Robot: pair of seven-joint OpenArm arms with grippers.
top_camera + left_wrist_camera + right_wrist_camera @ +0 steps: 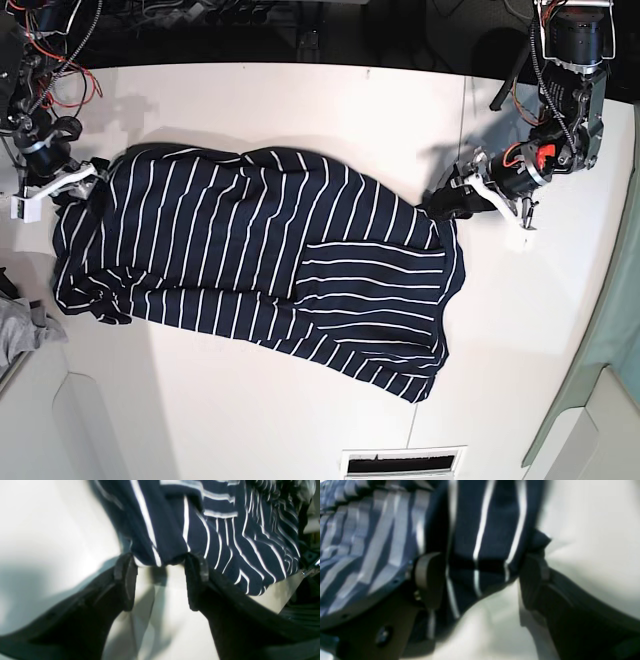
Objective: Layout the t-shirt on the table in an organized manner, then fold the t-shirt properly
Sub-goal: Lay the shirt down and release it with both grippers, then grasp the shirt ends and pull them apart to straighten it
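Soft, limp and light, the t-shirt (250,260) sprawls rumpled on the surface (300,420); my left pincer (160,580) and right pincer (480,580), the left half open, the right wide, straddle opposite hems, the sensible holds.

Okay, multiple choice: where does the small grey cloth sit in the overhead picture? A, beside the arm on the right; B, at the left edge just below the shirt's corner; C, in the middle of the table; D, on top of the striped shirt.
B: the grey cloth lies at the base view's left edge, just below the t-shirt.
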